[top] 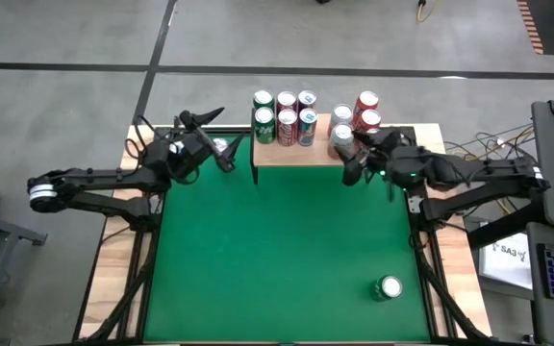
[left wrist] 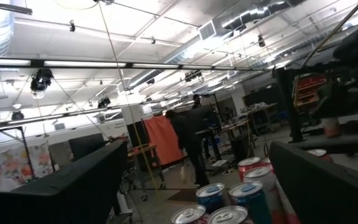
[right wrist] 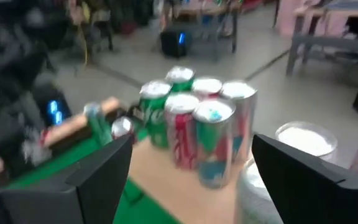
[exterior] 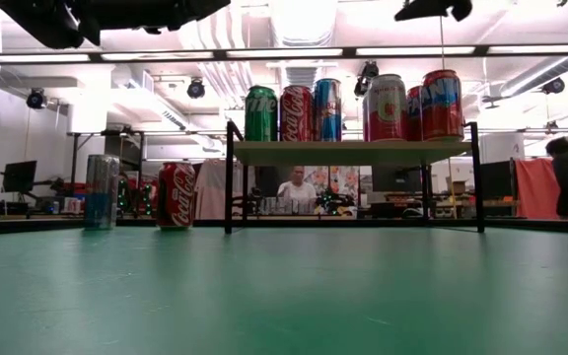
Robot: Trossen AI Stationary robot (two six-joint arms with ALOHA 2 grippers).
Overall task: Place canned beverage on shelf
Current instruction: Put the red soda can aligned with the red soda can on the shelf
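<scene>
Right claw [top: 350,165] hangs wide open and empty at the shelf's [top: 282,152] right end, just beside the silver cans [top: 342,125]. One loose can [top: 389,287] lies on the green surface [top: 277,250], well in front of it. Left claw [top: 221,135] gapes open and empty by the shelf's other end.

My left gripper [top: 210,130] hovers near the desk's far left corner, jaws wide apart. My right gripper [top: 346,159] hangs near the far right corner, jaws parted and empty.
</scene>
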